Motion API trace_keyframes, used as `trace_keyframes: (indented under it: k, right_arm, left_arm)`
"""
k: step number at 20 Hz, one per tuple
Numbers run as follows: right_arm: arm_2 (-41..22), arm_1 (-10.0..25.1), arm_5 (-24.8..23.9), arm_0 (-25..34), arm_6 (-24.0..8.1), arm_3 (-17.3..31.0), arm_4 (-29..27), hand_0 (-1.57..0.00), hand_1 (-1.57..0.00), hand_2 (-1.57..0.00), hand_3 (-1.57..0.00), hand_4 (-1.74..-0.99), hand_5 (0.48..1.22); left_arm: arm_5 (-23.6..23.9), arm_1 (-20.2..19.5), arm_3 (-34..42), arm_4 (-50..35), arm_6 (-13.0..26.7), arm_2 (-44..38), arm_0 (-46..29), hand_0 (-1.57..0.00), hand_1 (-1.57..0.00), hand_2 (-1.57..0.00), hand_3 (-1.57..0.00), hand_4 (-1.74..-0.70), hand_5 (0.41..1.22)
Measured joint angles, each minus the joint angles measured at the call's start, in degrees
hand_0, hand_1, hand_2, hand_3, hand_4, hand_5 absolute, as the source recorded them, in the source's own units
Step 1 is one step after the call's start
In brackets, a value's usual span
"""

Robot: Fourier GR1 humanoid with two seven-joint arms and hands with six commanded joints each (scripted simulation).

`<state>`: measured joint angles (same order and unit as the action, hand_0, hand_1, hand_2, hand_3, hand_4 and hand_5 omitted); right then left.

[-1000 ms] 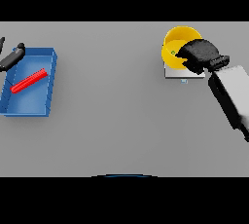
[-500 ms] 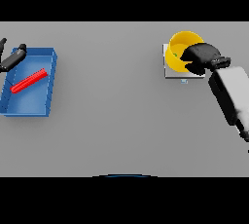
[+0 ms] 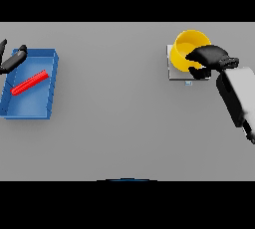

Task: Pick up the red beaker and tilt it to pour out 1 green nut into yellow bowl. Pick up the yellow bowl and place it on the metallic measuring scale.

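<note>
Holding: the right hand [image 3: 209, 57] has its fingers curled over the near right rim of the bowl [image 3: 185, 48], grasping it.
Bowl: yellow and round, at the far right of the tabletop [image 3: 119, 123]. It sits over the scale [image 3: 174, 72].
Scale: a flat pale square. Only its left edge and near edge peek out from under the bowl. A tiny blue mark shows on its near edge.
Right arm: white and grey. It comes in from the right side and reaches up to the bowl.
Left hand [image 3: 12, 59]: at the far left edge, over the far left corner of the tray [image 3: 50, 81]. Its fingers are straight and loose, holding nothing.
Tray: blue, with low walls, on the left of the tabletop.
Beaker [image 3: 29, 83]: red and long. It lies on its side, slanted, inside the tray, just below the left hand and not touching it.
Nut: cannot tell where it is.
</note>
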<state>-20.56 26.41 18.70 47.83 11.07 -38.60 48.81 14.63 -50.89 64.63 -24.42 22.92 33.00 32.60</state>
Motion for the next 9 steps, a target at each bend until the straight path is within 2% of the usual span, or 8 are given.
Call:
trace_keyframes:
  k: [4, 9]
  right_arm:
    - [-1.18, 0.51, 0.14, 0.44, 1.12, -0.63, 1.06, -0.12, -0.19, -0.31, -0.41, -1.456, 0.827]
    - [-0.95, 0.39, 1.94, 0.29, -0.53, 0.04, 0.73, -0.04, -0.06, -0.10, -0.27, -1.410, 0.759]
  left_arm:
    - [0.04, 0.19, -0.02, 0.11, 0.00, 0.17, -0.03, 0.00, 0.00, 0.00, 0.00, -0.72, 0.700]
    - [-0.12, -0.16, 0.80, -0.26, 0.51, -0.12, 0.64, 0.00, 0.00, 0.00, 0.00, -0.72, 0.693]
